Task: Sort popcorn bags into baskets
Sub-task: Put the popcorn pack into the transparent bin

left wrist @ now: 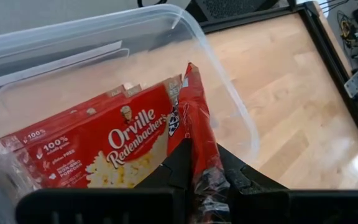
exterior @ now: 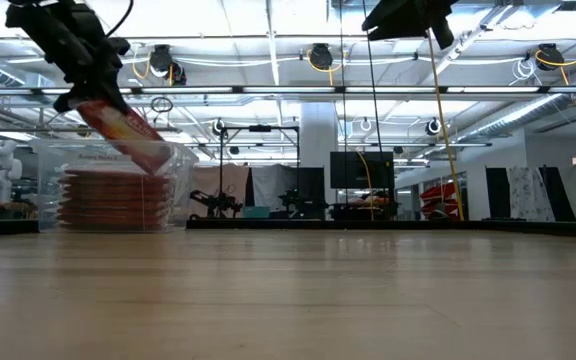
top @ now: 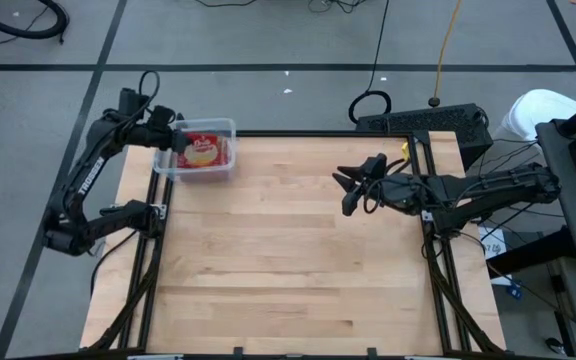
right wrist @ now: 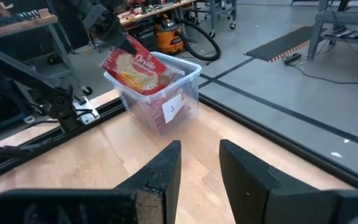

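My left gripper (left wrist: 201, 180) is at the far left corner of the table (top: 298, 250), above the basket (top: 218, 128), and its fingers are closed on the edge of one popcorn bag (left wrist: 194, 124). This bag hangs tilted, with its lower end inside the basket and its upper end in my fingers; in the low view it leans over the basket rim. Under it, a stack of other bags (exterior: 108, 195) lies flat in the basket, red face up, and it fills most of the tub. The basket stands on the table corner, and a small white label (right wrist: 171, 109) is on one of its walls. My right gripper (right wrist: 201, 165) waits above the right side of the table, well apart from the basket, with its fingers a little apart and nothing between them.
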`<action>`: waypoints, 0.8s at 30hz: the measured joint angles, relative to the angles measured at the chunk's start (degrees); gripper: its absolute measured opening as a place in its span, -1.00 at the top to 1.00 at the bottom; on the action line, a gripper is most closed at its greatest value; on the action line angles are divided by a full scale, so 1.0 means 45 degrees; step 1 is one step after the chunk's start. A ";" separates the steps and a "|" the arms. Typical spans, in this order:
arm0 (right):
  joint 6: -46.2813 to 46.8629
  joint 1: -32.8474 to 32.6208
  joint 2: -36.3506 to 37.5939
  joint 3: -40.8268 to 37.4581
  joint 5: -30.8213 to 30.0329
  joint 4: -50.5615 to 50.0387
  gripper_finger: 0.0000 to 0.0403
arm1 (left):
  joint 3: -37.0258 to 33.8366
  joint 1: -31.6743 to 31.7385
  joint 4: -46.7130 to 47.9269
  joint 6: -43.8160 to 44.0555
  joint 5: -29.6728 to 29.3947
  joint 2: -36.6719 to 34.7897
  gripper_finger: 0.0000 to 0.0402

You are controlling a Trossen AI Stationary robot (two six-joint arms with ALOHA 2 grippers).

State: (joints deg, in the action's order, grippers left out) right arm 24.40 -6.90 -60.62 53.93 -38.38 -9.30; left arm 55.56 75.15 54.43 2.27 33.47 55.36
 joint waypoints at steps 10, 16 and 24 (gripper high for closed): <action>0.0084 0.0010 0.0000 0.0000 0.0270 -0.0004 0.49 | -0.0017 -0.0086 -0.0237 0.0042 -0.0397 0.0190 0.82; 0.0007 0.0010 0.0000 0.0000 0.0270 -0.0005 0.49 | -0.0017 -0.0717 -0.0275 0.0094 -0.1556 0.0364 0.70; -0.0020 0.0010 0.0000 0.0000 0.0270 -0.0005 0.49 | -0.0026 -0.1515 -0.0223 0.0295 -0.3021 0.0367 0.37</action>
State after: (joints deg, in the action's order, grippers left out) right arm 24.31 -6.85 -60.62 53.93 -37.17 -9.32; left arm 55.44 68.33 53.43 3.60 19.88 57.01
